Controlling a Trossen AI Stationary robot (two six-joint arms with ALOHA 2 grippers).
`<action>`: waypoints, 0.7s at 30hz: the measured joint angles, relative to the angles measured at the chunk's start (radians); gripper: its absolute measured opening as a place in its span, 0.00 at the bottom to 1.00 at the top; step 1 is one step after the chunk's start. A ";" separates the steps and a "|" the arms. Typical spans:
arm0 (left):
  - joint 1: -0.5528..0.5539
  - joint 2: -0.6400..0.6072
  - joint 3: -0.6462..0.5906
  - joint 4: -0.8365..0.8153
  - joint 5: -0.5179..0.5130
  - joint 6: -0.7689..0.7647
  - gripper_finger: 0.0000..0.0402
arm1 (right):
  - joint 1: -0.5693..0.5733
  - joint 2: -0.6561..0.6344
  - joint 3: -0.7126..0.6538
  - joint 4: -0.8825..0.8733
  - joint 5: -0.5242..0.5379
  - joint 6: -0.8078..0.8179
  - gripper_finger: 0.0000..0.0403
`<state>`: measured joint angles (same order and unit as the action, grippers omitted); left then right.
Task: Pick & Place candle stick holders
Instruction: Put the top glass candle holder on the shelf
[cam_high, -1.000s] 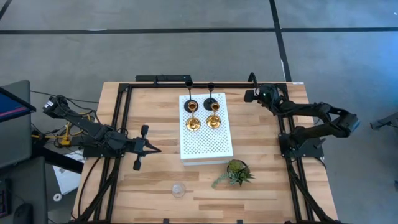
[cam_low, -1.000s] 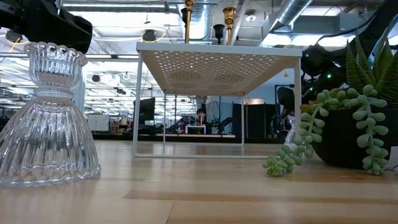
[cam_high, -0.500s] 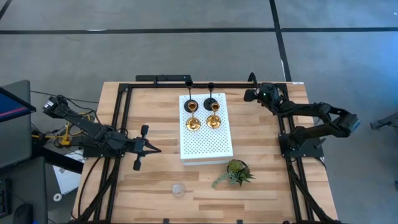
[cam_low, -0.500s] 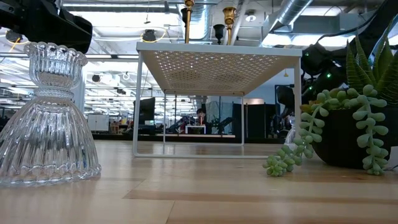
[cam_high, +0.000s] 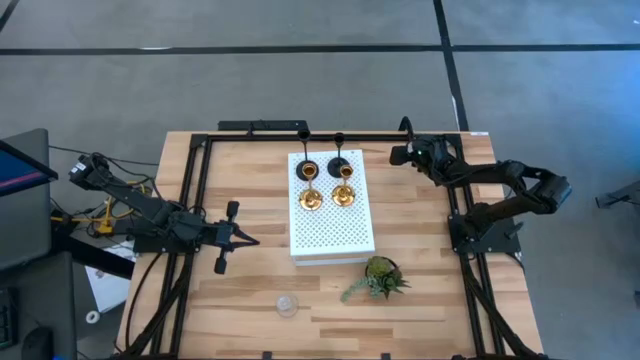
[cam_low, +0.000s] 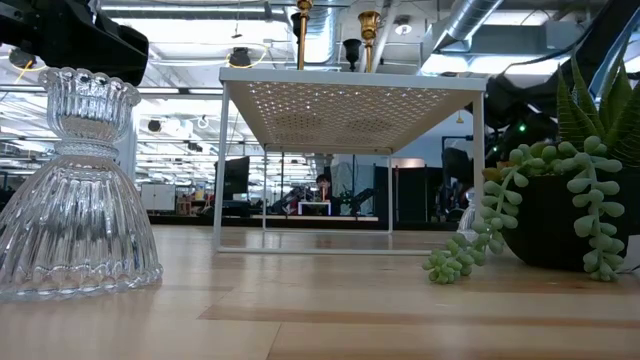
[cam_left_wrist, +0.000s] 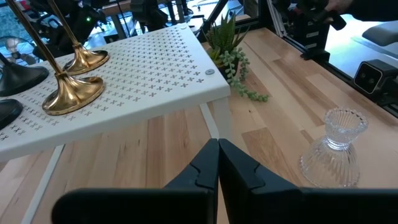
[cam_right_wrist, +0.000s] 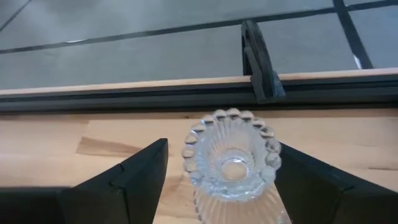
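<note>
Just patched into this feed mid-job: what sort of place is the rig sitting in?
Probably an open-plan lab or workshop office. The low view shows exposed ceiling ducts and rows of desks with monitors behind the wooden table; the high view shows a bare concrete floor marked with dark lines.

Low view: the two gold candle stick holders (cam_low: 369, 35) on the white perforated board (cam_low: 350, 78) are near the upper edge, only the left one cut off by it; the black holder (cam_low: 351, 52) behind them is partly hidden. The plant (cam_low: 560, 195) runs past the right edge. High view: the glass holder (cam_high: 288, 304) near the front of the tabletop (cam_high: 420, 300) is too small to make out, and the one at the right gripper (cam_high: 400, 153) cannot be seen. Right wrist view: the glass holder (cam_right_wrist: 231, 160) between the spread jaws is cut off below; contact cannot be told. Left wrist view: both black holders (cam_left_wrist: 18, 79) are cut by the edge
</note>
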<state>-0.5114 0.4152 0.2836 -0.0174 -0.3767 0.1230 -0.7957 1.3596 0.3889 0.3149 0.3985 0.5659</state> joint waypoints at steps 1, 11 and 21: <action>0.000 0.000 0.000 0.000 0.000 0.000 0.02 | 0.004 0.002 0.001 0.000 0.011 0.000 0.66; 0.000 0.000 0.000 0.000 0.000 0.000 0.02 | 0.009 0.004 0.005 0.000 0.022 0.003 0.53; 0.000 0.000 0.000 0.000 0.001 0.000 0.02 | 0.010 0.003 0.005 0.001 0.028 0.000 0.31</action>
<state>-0.5110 0.4152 0.2836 -0.0174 -0.3759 0.1226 -0.7861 1.3628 0.3944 0.3156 0.4269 0.5659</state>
